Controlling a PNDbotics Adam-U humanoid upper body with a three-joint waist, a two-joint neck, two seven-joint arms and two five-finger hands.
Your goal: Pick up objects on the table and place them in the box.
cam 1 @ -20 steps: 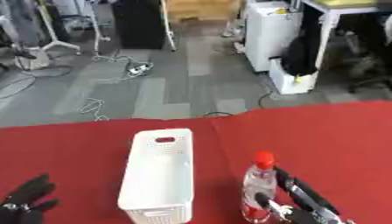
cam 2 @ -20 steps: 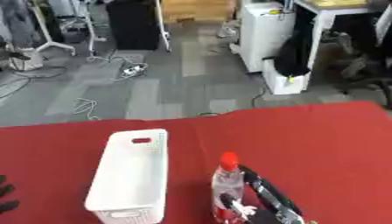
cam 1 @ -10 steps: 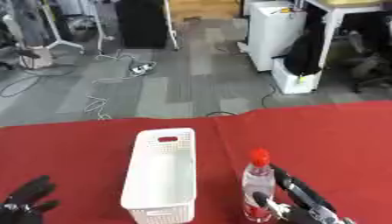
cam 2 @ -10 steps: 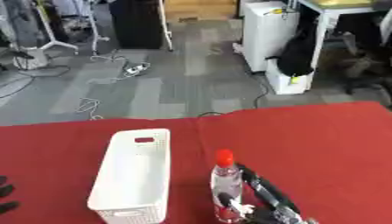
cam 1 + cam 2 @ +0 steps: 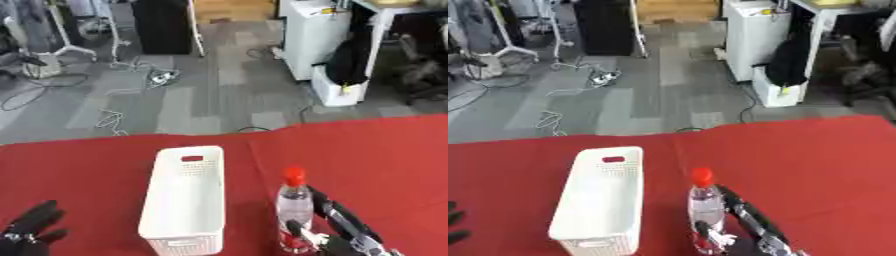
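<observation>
My right hand (image 5: pixel 337 231), black with silver joints, grips a clear plastic bottle with a red cap (image 5: pixel 294 207) near the front edge of the red-covered table (image 5: pixel 385 155); long fingers (image 5: pixel 339 220) lie up its right side and the thumb curls against its lower front. The bottle stands upright, and its red-and-white label is too blurred to read. Just left of it sits a long white perforated plastic basket (image 5: pixel 185 197). My left hand (image 5: pixel 28 232) hovers at the front left corner, fingers spread.
</observation>
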